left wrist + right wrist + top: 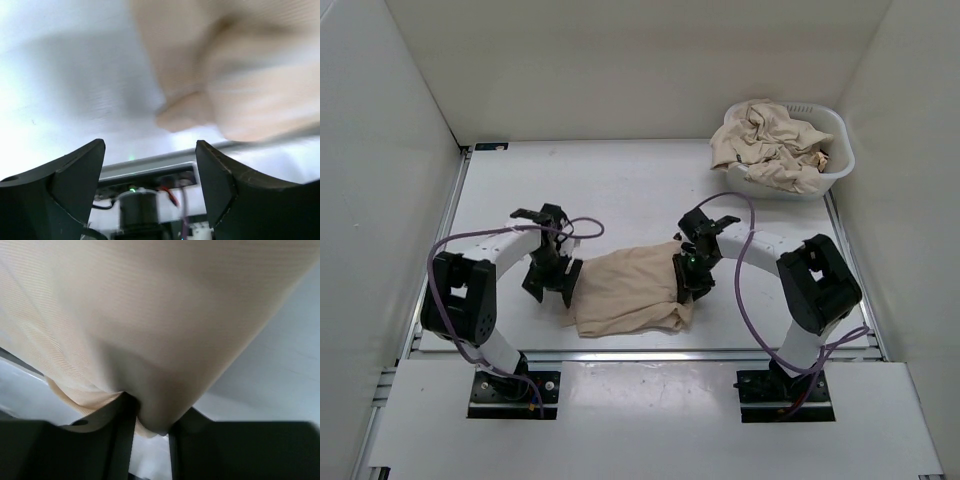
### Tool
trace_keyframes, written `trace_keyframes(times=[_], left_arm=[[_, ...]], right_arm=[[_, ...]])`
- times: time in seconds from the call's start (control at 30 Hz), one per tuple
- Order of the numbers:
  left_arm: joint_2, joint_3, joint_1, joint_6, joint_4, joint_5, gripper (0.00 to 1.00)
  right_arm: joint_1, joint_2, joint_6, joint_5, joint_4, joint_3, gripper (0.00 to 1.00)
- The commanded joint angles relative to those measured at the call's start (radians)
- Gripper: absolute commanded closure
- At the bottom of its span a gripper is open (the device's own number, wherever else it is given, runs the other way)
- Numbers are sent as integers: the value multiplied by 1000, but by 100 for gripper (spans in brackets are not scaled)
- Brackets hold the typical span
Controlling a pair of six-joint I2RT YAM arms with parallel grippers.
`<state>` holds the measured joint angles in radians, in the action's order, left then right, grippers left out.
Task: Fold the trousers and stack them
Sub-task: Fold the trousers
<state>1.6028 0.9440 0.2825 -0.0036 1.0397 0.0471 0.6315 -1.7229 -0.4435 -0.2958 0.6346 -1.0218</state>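
One pair of beige trousers (pixel 625 290) lies folded into a rough rectangle on the white table, between my two arms. My left gripper (pixel 552 283) hovers at its left edge, open and holding nothing. In the left wrist view the trousers (pixel 240 75) are a blur beyond the left gripper (pixel 151 145), apart from its fingers. My right gripper (pixel 688 275) is at the right edge of the folded trousers. The right wrist view shows a fold of the trousers (pixel 150 330) pinched between the fingers of the right gripper (pixel 155 410).
A white plastic basket (pixel 838 160) stands at the back right corner with more crumpled beige trousers (pixel 770 145) heaped in it. White walls enclose the table on three sides. The metal rail of the table's near edge (pixel 150 162) runs just below the folded cloth.
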Motion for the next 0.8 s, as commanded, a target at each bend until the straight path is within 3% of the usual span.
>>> trace_keyframes(times=[0.0, 0.03, 0.13, 0.27, 0.4, 0.6, 0.73, 0.77], left_arm=[[-67, 204, -2, 4, 89, 219, 15], [-54, 249, -2, 4, 112, 252, 13], [11, 393, -2, 4, 112, 322, 12], [182, 496, -2, 4, 73, 323, 13], [400, 628, -40, 4, 62, 362, 21], [482, 647, -40, 4, 72, 286, 25], [459, 584, -40, 4, 72, 310, 43], [459, 584, -40, 4, 72, 324, 60]], right_arm=[[-9, -26, 227, 57, 247, -98, 65], [-9, -26, 227, 57, 247, -109, 57], [-29, 11, 236, 66, 258, -109, 51], [-76, 80, 163, 66, 212, -32, 50], [-90, 121, 105, 38, 149, 51, 50], [-90, 121, 60, -11, 54, 94, 50], [-90, 121, 51, -32, 10, 103, 50], [-90, 121, 51, -46, -5, 103, 50]])
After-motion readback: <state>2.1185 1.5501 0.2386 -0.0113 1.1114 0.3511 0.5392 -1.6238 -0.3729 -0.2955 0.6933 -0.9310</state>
